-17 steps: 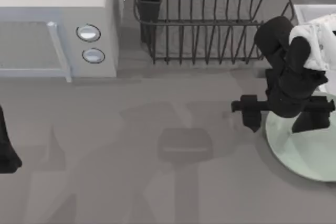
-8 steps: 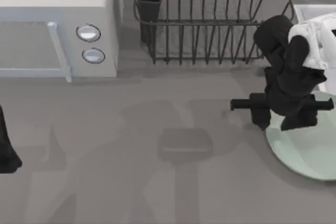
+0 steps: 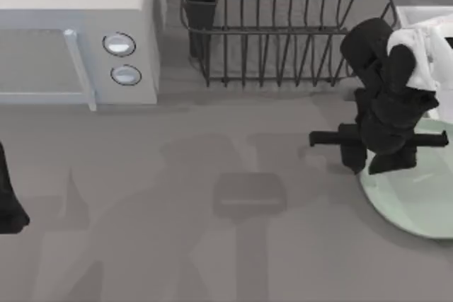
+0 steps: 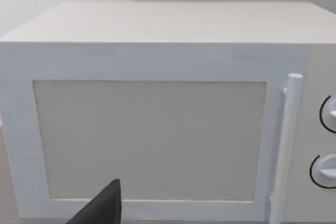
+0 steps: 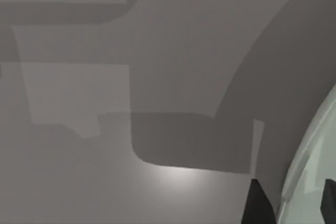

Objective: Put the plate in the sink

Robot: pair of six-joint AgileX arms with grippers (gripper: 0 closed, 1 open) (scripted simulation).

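light: even, soft, moderately bright | shadows: broad soft-edged arm shadows across desk (image 3: 141, 245) at centre and lower frame of top view; blocky overlapping ones in right wrist view | glare: pale bright patch at lower centre of right wrist view | blur: none, edges undistorted
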